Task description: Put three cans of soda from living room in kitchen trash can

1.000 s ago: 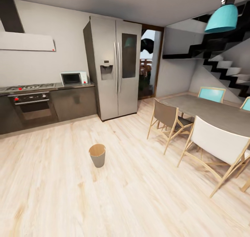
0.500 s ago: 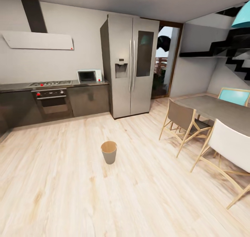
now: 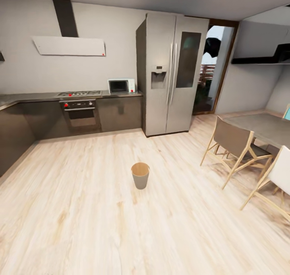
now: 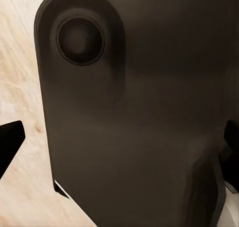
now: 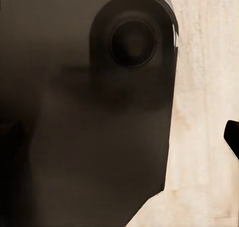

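I am in the kitchen, and the trash can (image 3: 140,175) stands upright on the wooden floor ahead of me. It is a small grey bucket with a tan rim and inside. The soda cans are out of view. In the left wrist view, my left gripper (image 4: 119,147) is open, its black fingertips (image 4: 10,143) at the picture's two edges, with a dark rounded part of the robot's body behind them. My right gripper (image 5: 119,137) looks open too. One black fingertip (image 5: 232,137) shows at the edge, and nothing is between the fingers.
A silver double-door fridge (image 3: 173,73) stands at the back, with dark counters, an oven (image 3: 80,116) and a microwave (image 3: 121,85) beside it. A grey dining table (image 3: 262,126) with chairs (image 3: 233,144) takes up the right side. Bare floor surrounds the bin.
The head camera has turned left, so the whole picture has slid right. More counter shows on the left, and the pendant lamp and stairs have left the view. The bin has not moved.
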Controlling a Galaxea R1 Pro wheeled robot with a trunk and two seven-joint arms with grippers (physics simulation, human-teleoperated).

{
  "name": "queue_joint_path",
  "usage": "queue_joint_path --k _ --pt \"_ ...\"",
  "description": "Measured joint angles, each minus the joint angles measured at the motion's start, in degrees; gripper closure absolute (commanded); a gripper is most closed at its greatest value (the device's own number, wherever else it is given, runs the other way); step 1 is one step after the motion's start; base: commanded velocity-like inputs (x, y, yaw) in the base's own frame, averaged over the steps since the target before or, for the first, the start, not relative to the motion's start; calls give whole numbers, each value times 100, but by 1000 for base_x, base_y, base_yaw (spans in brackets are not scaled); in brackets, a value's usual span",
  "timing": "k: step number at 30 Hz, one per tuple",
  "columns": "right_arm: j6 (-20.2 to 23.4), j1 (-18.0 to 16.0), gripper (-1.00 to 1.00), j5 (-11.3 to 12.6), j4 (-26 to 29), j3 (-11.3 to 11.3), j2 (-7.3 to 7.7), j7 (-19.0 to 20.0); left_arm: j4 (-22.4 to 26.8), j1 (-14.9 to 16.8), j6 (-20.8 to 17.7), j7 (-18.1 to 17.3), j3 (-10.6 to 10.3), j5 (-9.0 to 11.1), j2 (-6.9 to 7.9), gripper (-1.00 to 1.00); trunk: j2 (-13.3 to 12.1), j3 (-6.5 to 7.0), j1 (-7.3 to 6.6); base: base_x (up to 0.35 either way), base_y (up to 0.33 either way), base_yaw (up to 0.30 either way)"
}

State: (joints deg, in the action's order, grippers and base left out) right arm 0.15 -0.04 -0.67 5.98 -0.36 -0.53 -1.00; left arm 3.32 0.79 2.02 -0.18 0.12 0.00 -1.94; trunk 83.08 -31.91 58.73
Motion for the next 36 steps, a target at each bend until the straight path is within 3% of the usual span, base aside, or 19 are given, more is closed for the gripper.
queue_joint_path --k 10,36 --pt "-9 -1 -100 5 0 1 0 20 2 0 0 0 -16 -8 -31 -100 0 -22 0 297 111 88" --pt "-32 0 -100 -1 3 8 24 33 2 0 35 0 -36 -14 -66 -100 0 -23 0 340 4 1"
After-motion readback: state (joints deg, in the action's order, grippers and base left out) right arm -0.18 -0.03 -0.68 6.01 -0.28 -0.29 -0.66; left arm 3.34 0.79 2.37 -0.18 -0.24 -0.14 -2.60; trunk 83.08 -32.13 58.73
